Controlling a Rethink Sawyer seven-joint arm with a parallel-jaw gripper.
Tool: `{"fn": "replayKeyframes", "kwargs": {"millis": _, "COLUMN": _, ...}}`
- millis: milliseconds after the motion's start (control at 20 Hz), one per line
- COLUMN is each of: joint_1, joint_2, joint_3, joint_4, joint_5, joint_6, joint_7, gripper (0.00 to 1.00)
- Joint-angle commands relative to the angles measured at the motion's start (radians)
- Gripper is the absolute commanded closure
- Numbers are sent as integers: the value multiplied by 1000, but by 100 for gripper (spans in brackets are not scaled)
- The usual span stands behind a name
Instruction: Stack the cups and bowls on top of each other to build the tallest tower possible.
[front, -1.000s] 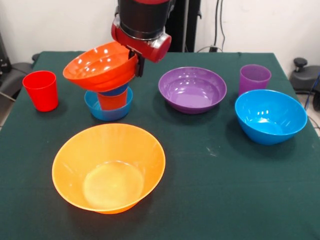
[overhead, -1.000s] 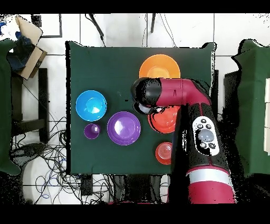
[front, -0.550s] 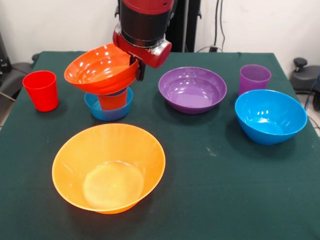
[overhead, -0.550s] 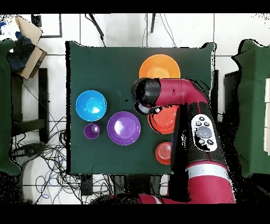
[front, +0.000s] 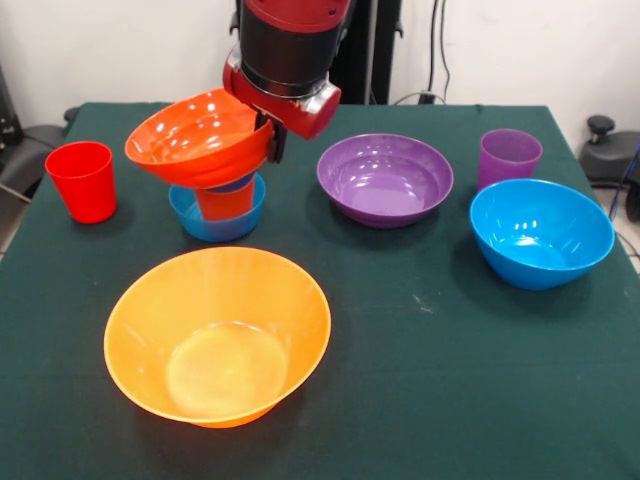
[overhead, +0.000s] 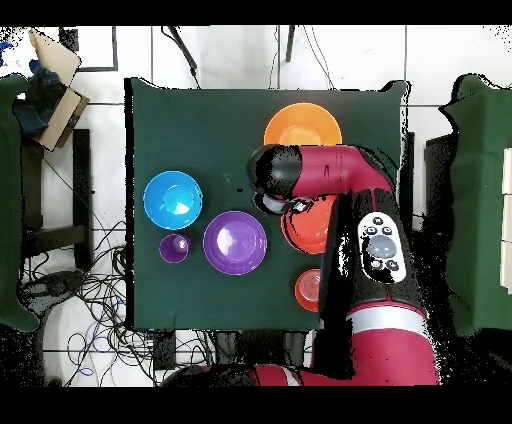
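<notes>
Gripper (front: 272, 140): I have it pinched on the right rim of the red-orange bowl (front: 200, 140), which hangs tilted.
Bowl position: above the orange-red cup (front: 224, 198) in the small light blue bowl (front: 216, 215).
Handling: I judge it light, stiff, slick; rim hold suits.
Base: yellow-orange bowl (front: 218, 335) waits nearer the camera.

Bowls, five seen: large yellow-orange bowl (front: 217, 335), red-orange bowl (front: 200, 139), purple bowl (front: 385, 179), large light blue bowl (front: 541, 232), small light blue bowl (front: 217, 212).

Cups, four: red cup (front: 82, 181), orange-red cup (front: 224, 201), blue cup nested in it, purple cup (front: 509, 157).
</notes>
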Motion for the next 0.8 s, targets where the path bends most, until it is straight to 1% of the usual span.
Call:
{"fn": "replayKeyframes", "kwargs": {"millis": 50, "joint_1": 35, "joint_2": 34, "joint_3": 7, "joint_4": -45, "joint_5": -95, "joint_6": 109, "joint_7": -134, "gripper": 100}}
{"fn": "replayKeyframes", "kwargs": {"millis": 300, "joint_1": 38, "joint_2": 34, "joint_3": 6, "joint_4": -46, "joint_5": -91, "joint_6": 120, "joint_7": -129, "gripper": 100}}
{"fn": "replayKeyframes", "kwargs": {"millis": 500, "joint_1": 38, "joint_2": 29, "joint_3": 2, "joint_4": -23, "joint_5": -82, "joint_6": 111, "joint_7": -123, "gripper": 100}}
{"fn": "replayKeyframes", "kwargs": {"millis": 800, "joint_1": 46, "joint_2": 19, "joint_3": -11, "joint_4": -10, "joint_5": -75, "joint_6": 125, "joint_7": -123, "gripper": 100}}
